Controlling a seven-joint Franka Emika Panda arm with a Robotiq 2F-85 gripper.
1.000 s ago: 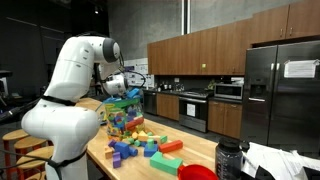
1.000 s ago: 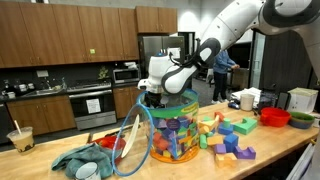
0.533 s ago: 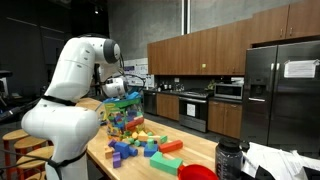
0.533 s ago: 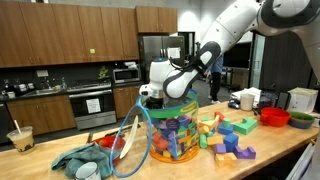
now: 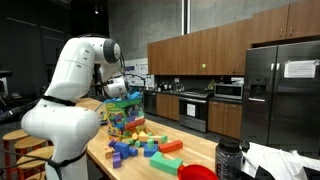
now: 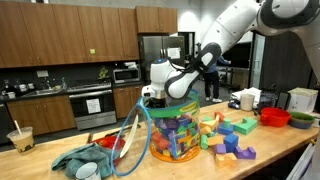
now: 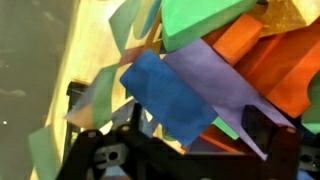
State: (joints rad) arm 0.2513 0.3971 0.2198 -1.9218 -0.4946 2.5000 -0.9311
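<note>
Fingers (image 7: 82,105): black
Block (image 7: 168,95) between them: blue
Neighbouring block (image 7: 215,85): purple
Tub (image 6: 172,140): clear, blue rim
Bench (image 6: 285,138): light wood

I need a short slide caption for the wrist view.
Open end effector over a blue block amid other coloured blocks.

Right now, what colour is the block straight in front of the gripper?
Blue block, clearest in the wrist view.

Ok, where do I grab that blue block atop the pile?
Probably across its narrower pair of parallel sides, from straight above: the blue block lies topmost, broad face up, skewed under the open claw, so turn the wrist first.
</note>
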